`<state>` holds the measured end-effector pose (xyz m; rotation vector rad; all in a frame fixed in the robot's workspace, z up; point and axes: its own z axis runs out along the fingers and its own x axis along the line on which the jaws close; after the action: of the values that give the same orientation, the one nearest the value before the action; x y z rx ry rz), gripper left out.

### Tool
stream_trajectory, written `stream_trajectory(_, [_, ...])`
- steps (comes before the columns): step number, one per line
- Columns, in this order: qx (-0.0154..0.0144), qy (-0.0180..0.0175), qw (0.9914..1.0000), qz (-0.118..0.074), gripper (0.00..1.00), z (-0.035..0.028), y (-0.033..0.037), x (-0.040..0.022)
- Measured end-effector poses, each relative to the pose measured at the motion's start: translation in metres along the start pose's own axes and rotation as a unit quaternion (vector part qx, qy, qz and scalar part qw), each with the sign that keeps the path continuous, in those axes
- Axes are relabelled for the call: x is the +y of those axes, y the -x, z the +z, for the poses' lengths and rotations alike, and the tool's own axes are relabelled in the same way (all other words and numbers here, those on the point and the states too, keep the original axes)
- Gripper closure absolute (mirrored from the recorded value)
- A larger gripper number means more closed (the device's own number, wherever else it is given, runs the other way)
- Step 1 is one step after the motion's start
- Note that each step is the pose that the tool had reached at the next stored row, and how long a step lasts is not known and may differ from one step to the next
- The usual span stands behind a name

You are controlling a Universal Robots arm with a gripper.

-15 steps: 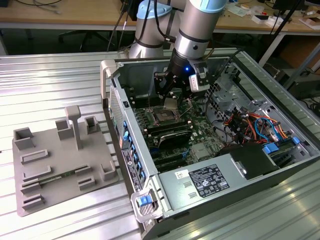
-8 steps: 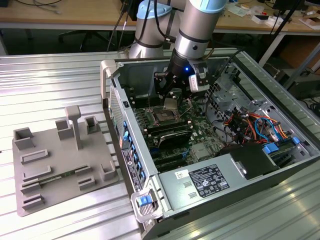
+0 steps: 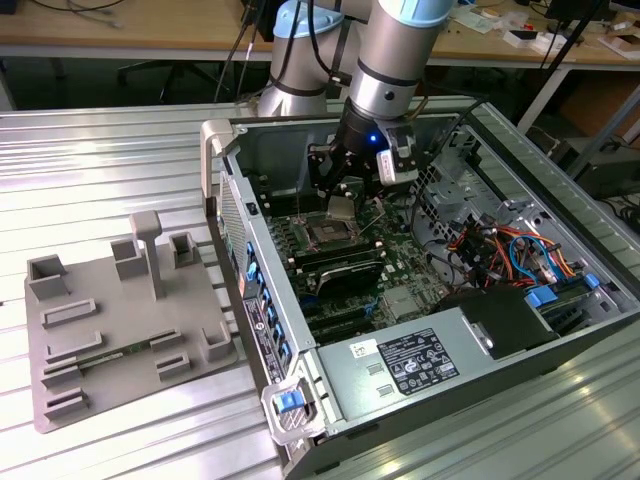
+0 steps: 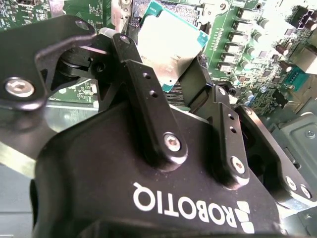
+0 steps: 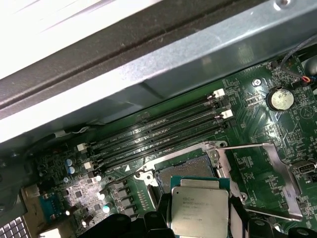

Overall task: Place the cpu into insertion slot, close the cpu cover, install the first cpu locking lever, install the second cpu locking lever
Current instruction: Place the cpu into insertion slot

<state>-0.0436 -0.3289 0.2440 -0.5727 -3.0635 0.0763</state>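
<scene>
Your black two-finger gripper point(image 4: 166, 67) is clamped on the cpu point(image 4: 166, 47), the small flat square chip with a silver-grey metal top. Its fingers point(image 4: 148, 94) pinch two opposite edges and leave the other two free.

In the exterior view the chip hangs just above the insertion slot point(image 3: 327, 234), the dark square socket with a silver rim on the green motherboard point(image 5: 257, 124), and is not seated. In the first wrist view it overlaps one edge of the socket, whose pin field lies bare.

The cpu cover point(image 5: 287, 181), a thin silver metal frame, lies open beside the socket. Long black memory slots point(image 5: 158, 131) run along another side.

The open grey computer case point(image 3: 262, 310) stands on the ribbed metal bench point(image 3: 100, 170). A grey moulded fixture tray point(image 3: 110, 300) sits toward the exterior view's left edge, just beside the case.
</scene>
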Motion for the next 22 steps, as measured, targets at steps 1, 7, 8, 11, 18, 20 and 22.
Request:
stream_trajectory(1, [0.0000,0.0000,1.00000,0.001,0.45,0.0000,0.0000,0.0000])
stream_trajectory(7, [0.0002,0.0001,0.99999,0.005,0.45,0.0004,0.0000,0.0000])
stream_trajectory(8, [0.0003,0.0001,0.99999,0.005,0.45,0.0005,0.0000,0.0000])
stream_trajectory(11, [0.0004,0.0001,0.99998,0.007,0.45,0.0007,0.0000,0.0000])
stream_trajectory(18, [0.0006,0.0001,0.99993,0.012,0.45,0.0011,0.0000,0.0000])
stream_trajectory(20, [0.0006,0.0002,0.99992,0.013,0.45,0.0012,0.0000,0.0001])
stream_trajectory(22, [0.0007,0.0002,0.99990,0.014,0.45,0.0012,0.0000,0.0001])
